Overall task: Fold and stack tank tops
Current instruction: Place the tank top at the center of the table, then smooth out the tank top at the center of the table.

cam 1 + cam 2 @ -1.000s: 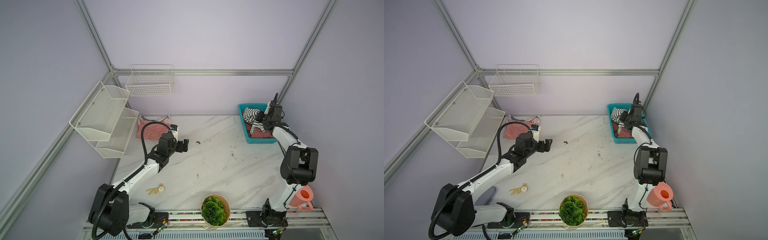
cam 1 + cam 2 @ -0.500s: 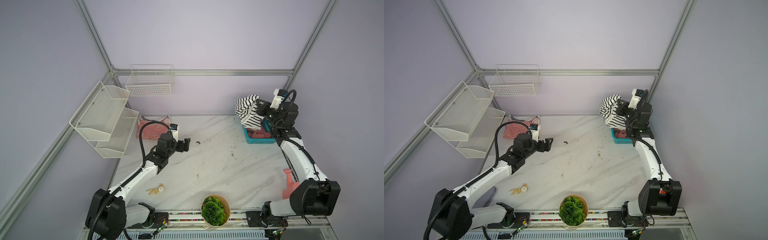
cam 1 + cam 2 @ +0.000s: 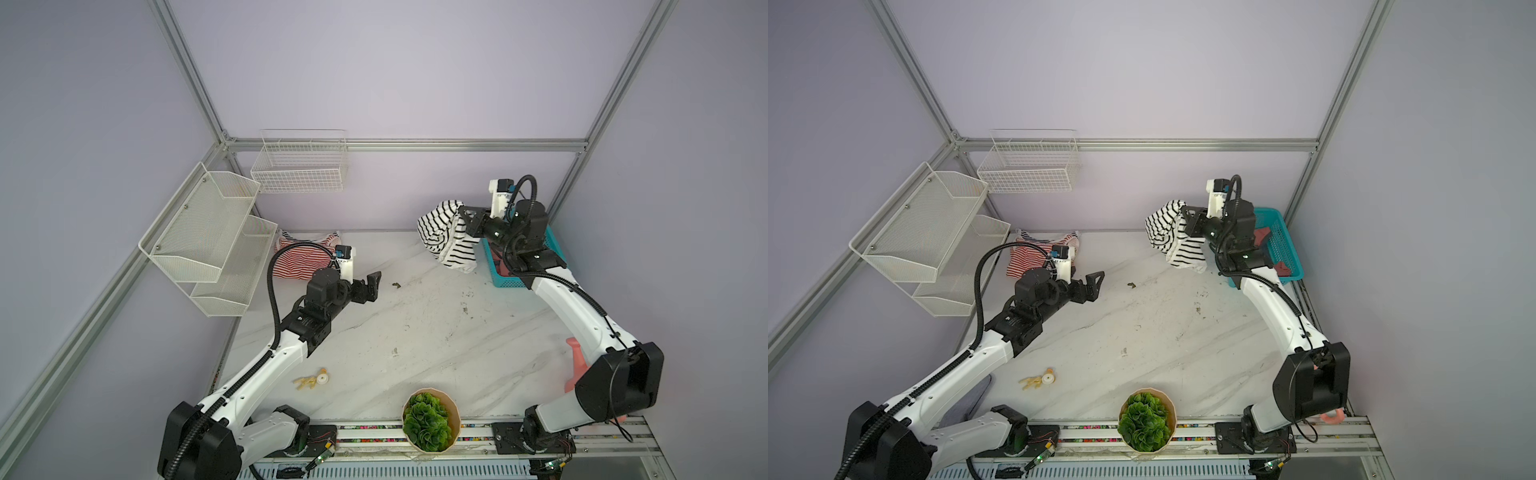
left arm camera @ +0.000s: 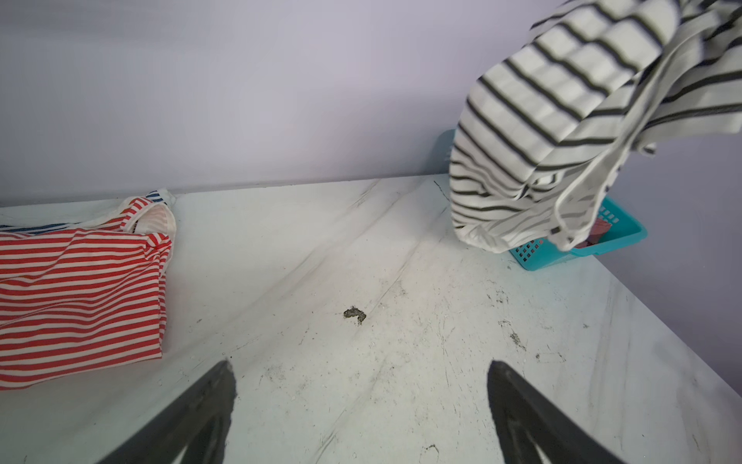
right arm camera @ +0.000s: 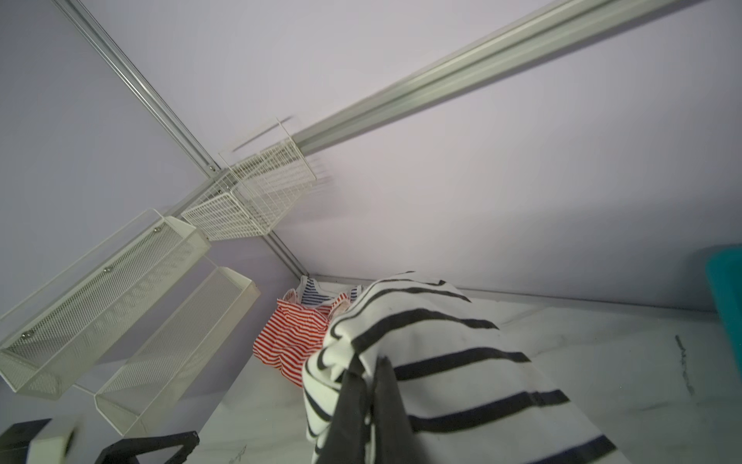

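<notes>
**Hoisted, Bunched, Liable to Slip**

Clenched the right end effector (image 3: 463,216) on the black-and-white striped top (image 3: 446,241), dangling bunched just beside the basket (image 3: 505,282). Held the left end effector (image 3: 374,286) spread and empty, well away from that basket. Risked, probably, a slip from the thin pinch or a crumpled landing on the tabletop (image 3: 415,324). Read no brand or writing.

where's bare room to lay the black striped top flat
Widest bare patch: the middle, between the left claw, the teal basket and the plant bowl. Crowded: back corner with the red striped top, and by the basket.
</notes>
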You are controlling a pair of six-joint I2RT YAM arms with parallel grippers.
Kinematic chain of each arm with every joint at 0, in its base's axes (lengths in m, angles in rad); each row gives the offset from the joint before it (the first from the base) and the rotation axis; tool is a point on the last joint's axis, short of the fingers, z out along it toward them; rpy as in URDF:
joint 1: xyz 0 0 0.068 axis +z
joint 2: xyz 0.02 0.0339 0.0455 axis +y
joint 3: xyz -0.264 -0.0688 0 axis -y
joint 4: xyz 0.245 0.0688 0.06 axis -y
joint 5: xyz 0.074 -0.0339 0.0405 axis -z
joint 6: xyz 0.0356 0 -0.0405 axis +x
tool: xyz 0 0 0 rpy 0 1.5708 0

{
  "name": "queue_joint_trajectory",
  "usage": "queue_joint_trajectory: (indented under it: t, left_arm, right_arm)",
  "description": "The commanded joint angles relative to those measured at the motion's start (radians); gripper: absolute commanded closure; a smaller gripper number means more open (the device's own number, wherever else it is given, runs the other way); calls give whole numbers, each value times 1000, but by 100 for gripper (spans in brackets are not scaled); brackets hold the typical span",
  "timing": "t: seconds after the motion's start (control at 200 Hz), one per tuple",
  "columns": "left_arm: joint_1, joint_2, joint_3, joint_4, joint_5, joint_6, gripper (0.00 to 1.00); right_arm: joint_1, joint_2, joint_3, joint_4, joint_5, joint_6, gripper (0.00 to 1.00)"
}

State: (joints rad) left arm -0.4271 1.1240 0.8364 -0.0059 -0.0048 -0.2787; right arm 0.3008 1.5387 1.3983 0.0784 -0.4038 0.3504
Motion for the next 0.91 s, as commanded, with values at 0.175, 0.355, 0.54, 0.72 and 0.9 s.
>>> queue_joint_trajectory:
  t: [0.175,0.355,0.54,0.72,0.9]
  left_arm:
    - [-3,-51,24,-14,-41,-1,4]
    - [-4,-72,32,-76,-83,12,4]
    - [-6,-71,52,-177,-113,21,6]
    - [-9,8,89,-274,-71,5,14]
    - [-38,165,155,-390,5,-30,27]
  right_arm:
    - [227,284,15,-105,10,79,100]
    - [313,516,76,-6,-155,196,76]
    - [317,535,126,24,-168,206,42]
    - [285,449,114,-62,-79,129,38]
    - [195,378,5,-78,-56,121,49]
